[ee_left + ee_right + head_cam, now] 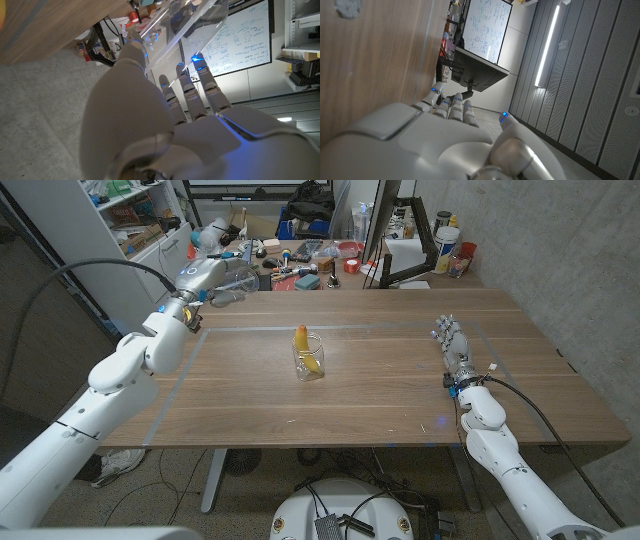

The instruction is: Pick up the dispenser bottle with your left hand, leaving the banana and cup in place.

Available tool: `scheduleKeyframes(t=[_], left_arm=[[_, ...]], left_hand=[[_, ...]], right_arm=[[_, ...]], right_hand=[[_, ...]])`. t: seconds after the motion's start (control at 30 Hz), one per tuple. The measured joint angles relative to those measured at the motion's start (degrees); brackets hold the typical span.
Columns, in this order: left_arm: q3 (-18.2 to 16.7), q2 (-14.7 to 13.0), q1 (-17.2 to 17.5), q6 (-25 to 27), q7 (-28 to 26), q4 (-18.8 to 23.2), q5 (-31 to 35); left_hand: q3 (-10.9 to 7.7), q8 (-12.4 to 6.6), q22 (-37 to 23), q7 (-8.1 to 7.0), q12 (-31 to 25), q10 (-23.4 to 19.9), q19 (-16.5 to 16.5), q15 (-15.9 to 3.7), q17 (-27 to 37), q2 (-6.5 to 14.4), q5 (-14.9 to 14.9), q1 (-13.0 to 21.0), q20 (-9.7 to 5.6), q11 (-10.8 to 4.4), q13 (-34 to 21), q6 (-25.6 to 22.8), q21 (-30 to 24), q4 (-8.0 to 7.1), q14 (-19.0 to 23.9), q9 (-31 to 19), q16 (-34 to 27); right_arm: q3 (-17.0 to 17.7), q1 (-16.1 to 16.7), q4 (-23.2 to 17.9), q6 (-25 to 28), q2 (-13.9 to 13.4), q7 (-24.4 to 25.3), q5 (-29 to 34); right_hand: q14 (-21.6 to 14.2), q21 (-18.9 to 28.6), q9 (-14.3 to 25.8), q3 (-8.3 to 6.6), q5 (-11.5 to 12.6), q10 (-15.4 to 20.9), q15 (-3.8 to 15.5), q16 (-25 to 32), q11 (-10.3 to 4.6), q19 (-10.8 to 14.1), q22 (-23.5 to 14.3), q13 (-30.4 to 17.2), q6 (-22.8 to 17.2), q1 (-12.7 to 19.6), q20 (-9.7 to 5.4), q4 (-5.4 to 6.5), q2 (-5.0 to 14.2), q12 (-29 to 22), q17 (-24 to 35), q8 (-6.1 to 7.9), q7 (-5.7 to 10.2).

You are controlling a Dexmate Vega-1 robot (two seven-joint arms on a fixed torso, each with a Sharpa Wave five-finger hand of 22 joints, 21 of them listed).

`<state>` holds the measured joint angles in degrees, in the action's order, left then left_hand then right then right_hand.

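I can't read any text here: the whiteboard [235, 42] carries handwritten notes and sketches, but they're too small and blurred for me to make out.

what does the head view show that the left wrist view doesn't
Head view alone: the banana standing in the clear cup at the middle of the table, and the right hand with fingers apart, holding nothing, near the table's right side. Left wrist view alone: a whiteboard with writing, seen behind the fingers. Both: the left hand gripping the clear dispenser bottle, lifted off the table at its far left corner.
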<state>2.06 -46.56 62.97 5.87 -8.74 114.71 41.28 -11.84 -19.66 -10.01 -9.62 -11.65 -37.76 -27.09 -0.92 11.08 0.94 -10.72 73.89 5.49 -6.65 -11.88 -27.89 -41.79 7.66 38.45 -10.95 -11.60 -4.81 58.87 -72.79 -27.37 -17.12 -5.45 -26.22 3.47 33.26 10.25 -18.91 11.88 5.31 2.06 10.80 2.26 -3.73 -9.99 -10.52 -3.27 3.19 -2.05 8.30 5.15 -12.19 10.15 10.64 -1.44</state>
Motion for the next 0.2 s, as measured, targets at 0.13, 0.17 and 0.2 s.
scheduleKeyframes(t=[0.13,0.17,0.2], left_arm=[[0.00,0.27,0.14,-0.70,-0.02,-0.01,0.28],[-0.01,0.27,0.23,-0.70,-0.02,0.03,0.28],[-0.05,0.27,0.31,-1.25,-0.07,0.09,0.39]], left_hand=[[0.00,0.02,0.00,0.00,0.01,0.00,0.00,0.00,0.00,0.00,0.04,0.00,0.00,0.00,0.00,0.00,0.00,0.00,0.00,0.00,0.01],[0.00,0.06,0.00,0.00,0.01,0.00,0.00,0.00,-0.01,0.00,0.05,0.00,0.00,0.00,0.00,0.00,0.00,0.00,0.00,0.00,0.03],[0.00,0.18,0.00,0.00,0.01,0.00,0.00,0.00,-0.01,0.00,0.08,0.00,0.00,0.00,0.00,0.00,0.00,0.00,0.00,0.00,0.10]], right_arm=[[0.20,1.06,-0.52,-0.63,0.17,0.20,-0.05],[0.20,1.06,-0.52,-0.88,0.17,0.35,-0.05],[0.40,2.02,-1.31,-1.18,0.30,0.59,-0.02]], right_hand=[[0.00,0.00,0.00,0.00,0.00,0.00,0.00,0.00,0.00,0.00,0.00,0.00,0.00,0.00,0.00,0.00,0.00,0.00,-0.21,0.00,0.00],[0.00,0.00,0.00,0.00,0.00,0.00,0.00,0.00,0.00,0.00,0.00,0.00,-0.16,0.00,0.00,0.00,0.00,0.00,-0.28,0.00,-0.16],[0.00,0.00,0.00,0.00,0.00,0.00,0.00,0.00,0.00,0.00,0.00,0.00,-0.31,0.00,0.00,0.00,0.00,0.00,-0.30,0.00,-0.31]])
